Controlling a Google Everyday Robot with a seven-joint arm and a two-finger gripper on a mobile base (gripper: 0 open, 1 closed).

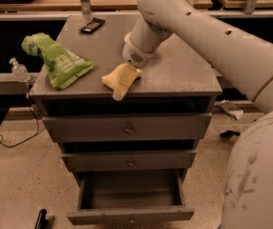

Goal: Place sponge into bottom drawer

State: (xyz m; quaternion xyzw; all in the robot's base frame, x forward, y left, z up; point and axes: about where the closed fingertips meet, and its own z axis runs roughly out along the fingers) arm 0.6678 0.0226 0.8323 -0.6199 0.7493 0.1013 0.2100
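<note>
The pale yellow sponge [119, 82] is at the front edge of the grey cabinet top [184, 75], my gripper's fingertip hanging over the edge. My gripper [129, 70] is at the sponge's upper end, mostly hidden under the white wrist, and is open. The bottom drawer [131, 215] is pulled open below, and its inside looks empty. The two upper drawers [127, 128] are shut.
A green bag [60, 61] lies on the left of the cabinet top. A small black flat object [92, 25] lies at the back left. A clear pump bottle [18, 70] stands on a ledge to the left. My white body [258, 175] fills the right side.
</note>
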